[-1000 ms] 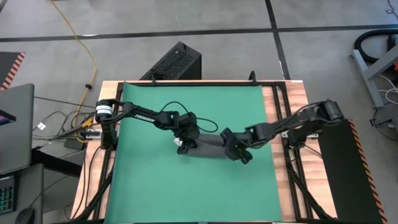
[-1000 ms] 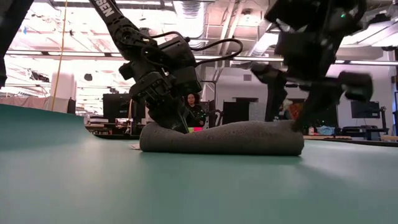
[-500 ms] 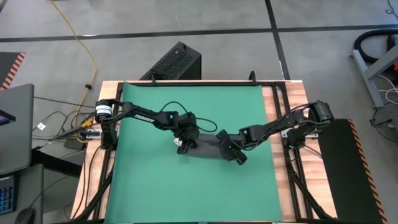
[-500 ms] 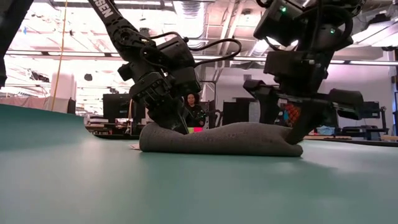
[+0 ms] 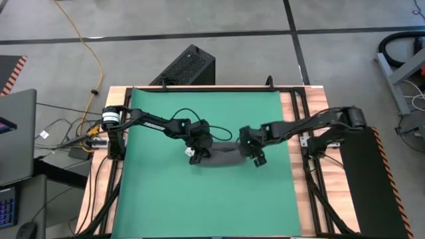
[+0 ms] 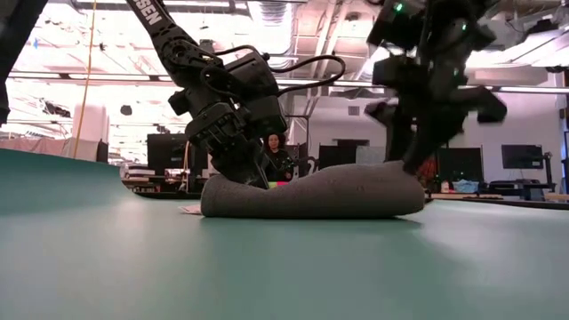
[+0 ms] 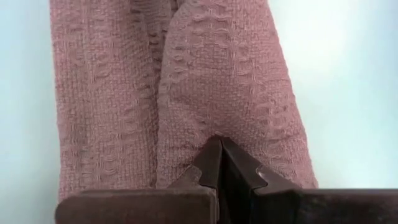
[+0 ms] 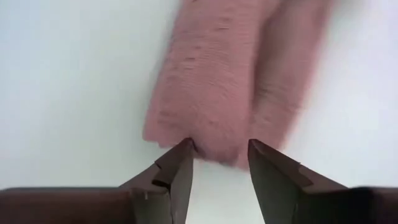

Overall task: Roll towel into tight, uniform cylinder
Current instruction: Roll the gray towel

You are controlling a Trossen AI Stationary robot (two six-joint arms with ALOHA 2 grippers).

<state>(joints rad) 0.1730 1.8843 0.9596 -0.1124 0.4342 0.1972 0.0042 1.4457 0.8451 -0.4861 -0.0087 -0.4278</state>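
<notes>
The dark grey towel [image 5: 222,157] lies as a short roll on the green mat [image 5: 166,199], its length running left to right. Its small white tag [image 6: 188,211] pokes out at the left end. My left gripper [image 5: 196,153] is shut and sits on the towel's left end. My right gripper [image 5: 255,158] is at the towel's right end, open, with its fingertips on either side of that end [image 8: 217,127]. In the low view the roll [image 6: 311,197] rests on the mat, and its right end bulges upward. My left gripper presses its shut fingertips [image 7: 221,155] down on the top of the towel's left end [image 7: 211,112], beside a crease between two folds. It comes slanting down from the table's left. The towel lies flat on the mat under it. My right gripper comes down steeply over the towel's right end [image 6: 396,182], and one fingertip [image 8: 183,152] meets the edge of that end. Whether the other finger touches the cloth, I cannot tell.
The mat covers most of the wooden table [image 5: 302,133], with bare mat on the near and far sides of the towel. A black box [image 5: 187,66] stands on the floor beyond the far edge. A laptop [image 5: 16,133] is off the left side.
My right gripper has swung from the near side of the towel's right end toward the far edge, rolling about its own axis, and now stands over that end. The towel's right end has drawn in toward the left and humped up. The left end has stayed put.
</notes>
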